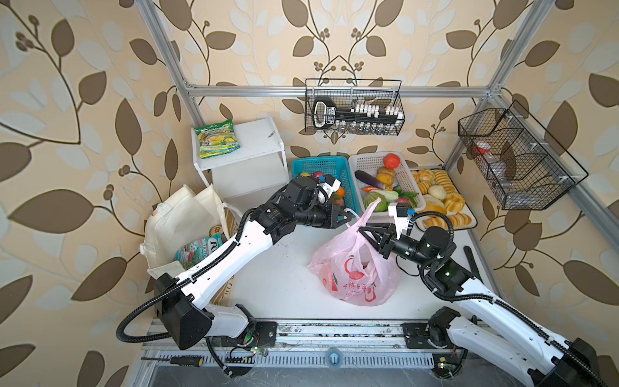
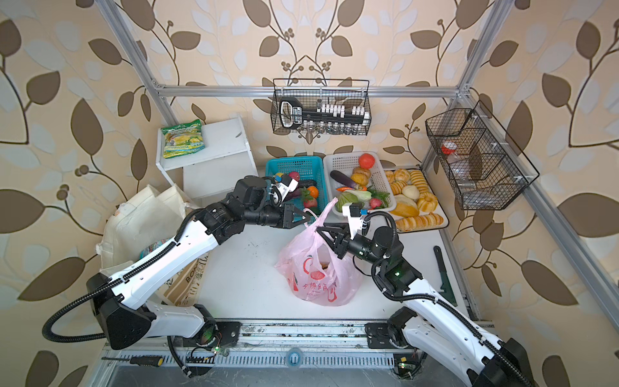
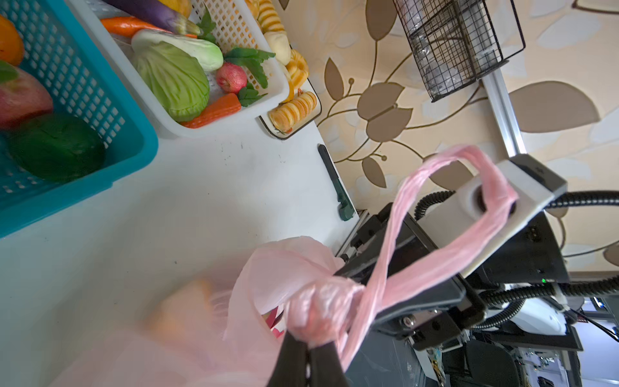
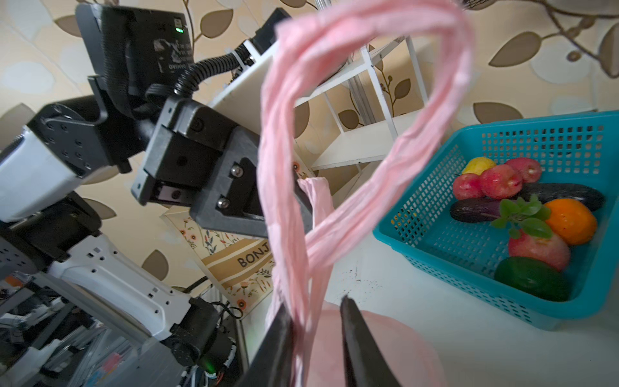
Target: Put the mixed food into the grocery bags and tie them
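Observation:
The pink plastic bag [image 1: 355,268] [image 2: 315,278] stands filled on the white table, its handles drawn up. My left gripper [image 1: 350,217] [image 3: 308,345] is shut on a bunched pink handle [image 3: 321,305]. My right gripper [image 1: 361,229] [image 4: 318,305] is open; handle strands [image 4: 368,207] run between its fingers, lying against one of them. A handle loop [image 3: 435,254] stands up between the two grippers. The cream canvas tote [image 1: 174,221] [image 2: 140,214] sits at the left and holds a teal-red snack packet [image 1: 197,249] and a gold-topped can [image 1: 217,229]. Toy fruit [image 4: 502,181] lies in the teal basket.
The teal basket [image 1: 315,167], a white basket of vegetables [image 1: 375,160] and a bread tray [image 1: 442,194] line the back. A white shelf [image 1: 254,140] carries a green-yellow packet [image 1: 217,139]. Wire baskets [image 1: 355,107] [image 1: 516,157] hang on the frame. A dark tool [image 1: 470,261] lies at the right.

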`<action>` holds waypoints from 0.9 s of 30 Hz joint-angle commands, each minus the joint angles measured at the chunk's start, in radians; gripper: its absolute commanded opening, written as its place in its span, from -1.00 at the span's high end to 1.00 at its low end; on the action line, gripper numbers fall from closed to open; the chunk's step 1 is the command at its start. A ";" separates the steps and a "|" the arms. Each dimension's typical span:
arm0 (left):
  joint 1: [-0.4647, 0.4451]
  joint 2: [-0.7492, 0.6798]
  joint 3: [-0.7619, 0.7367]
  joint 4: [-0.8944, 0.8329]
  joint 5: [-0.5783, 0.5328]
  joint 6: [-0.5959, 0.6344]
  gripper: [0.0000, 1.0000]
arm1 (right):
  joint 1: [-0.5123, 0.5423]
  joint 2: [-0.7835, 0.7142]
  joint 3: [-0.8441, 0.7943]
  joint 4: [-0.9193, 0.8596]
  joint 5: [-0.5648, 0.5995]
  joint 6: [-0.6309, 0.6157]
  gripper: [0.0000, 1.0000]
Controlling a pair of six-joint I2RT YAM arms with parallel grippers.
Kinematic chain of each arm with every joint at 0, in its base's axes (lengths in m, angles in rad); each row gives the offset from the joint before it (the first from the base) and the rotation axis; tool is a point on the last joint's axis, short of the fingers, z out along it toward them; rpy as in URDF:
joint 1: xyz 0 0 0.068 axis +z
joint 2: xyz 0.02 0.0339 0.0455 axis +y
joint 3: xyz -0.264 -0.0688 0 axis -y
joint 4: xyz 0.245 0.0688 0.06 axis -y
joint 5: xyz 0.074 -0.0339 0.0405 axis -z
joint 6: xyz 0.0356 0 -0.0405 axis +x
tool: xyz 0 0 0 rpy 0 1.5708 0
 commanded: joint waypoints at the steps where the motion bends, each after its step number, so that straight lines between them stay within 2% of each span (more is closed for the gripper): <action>1: -0.038 -0.009 0.000 0.100 -0.010 -0.054 1.00 | 0.009 0.008 -0.002 0.054 -0.066 0.018 0.32; 7: -0.068 -0.012 -0.025 0.117 -0.129 -0.108 1.00 | 0.015 0.036 0.027 0.034 -0.060 0.015 0.15; 11: -0.091 -0.022 -0.045 0.140 -0.179 -0.120 1.00 | 0.017 0.040 0.021 0.066 -0.054 0.055 0.05; 22: -0.120 0.013 -0.037 0.149 -0.173 -0.120 1.00 | 0.046 0.069 0.030 0.084 0.028 0.109 -0.21; 27: -0.129 0.021 -0.046 0.174 -0.160 -0.133 1.00 | 0.058 0.072 0.036 0.085 0.090 0.127 -0.24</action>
